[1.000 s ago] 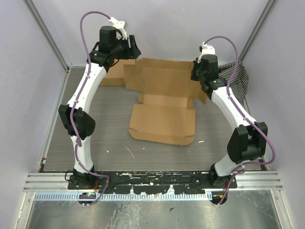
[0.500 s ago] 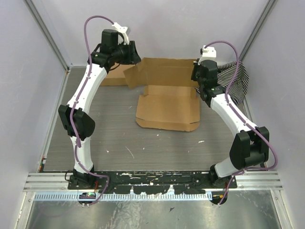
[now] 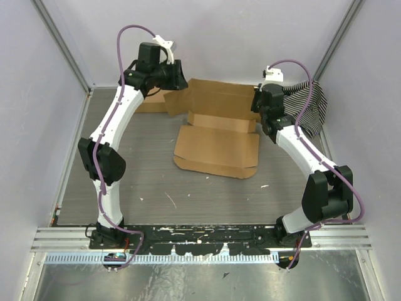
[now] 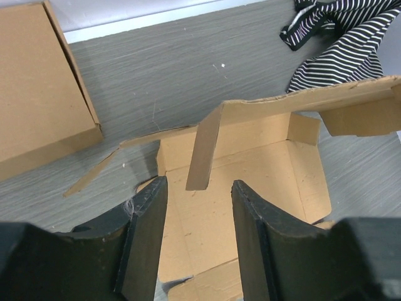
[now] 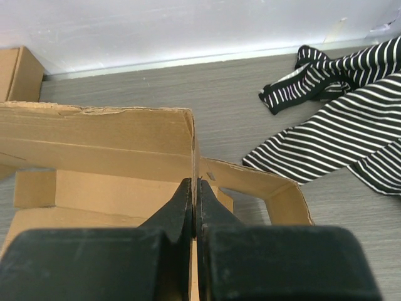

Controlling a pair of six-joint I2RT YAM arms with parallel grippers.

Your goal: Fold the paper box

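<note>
The paper box (image 3: 216, 147) is a brown cardboard sheet lying mid-table, its back wall and side flaps raised. My left gripper (image 3: 177, 80) hovers over the box's back left corner. In the left wrist view it (image 4: 200, 185) is open, and a narrow flap (image 4: 203, 147) hangs just past the fingertips, touching neither finger. My right gripper (image 3: 259, 106) is at the back right corner. In the right wrist view it (image 5: 195, 182) is shut on an upright wall of the paper box (image 5: 94, 144), pinched edge-on between the fingers.
A smaller compact cardboard box (image 3: 150, 100) sits at the back left, just behind the left gripper. A black-and-white striped cloth (image 3: 310, 100) lies at the back right by the right arm. Grey walls enclose the table on three sides.
The left gripper has moved right, over the box's back left corner, and its jaws have narrowed. The box's back wall is still raised and the sheet has shifted. The right gripper keeps its grip.
</note>
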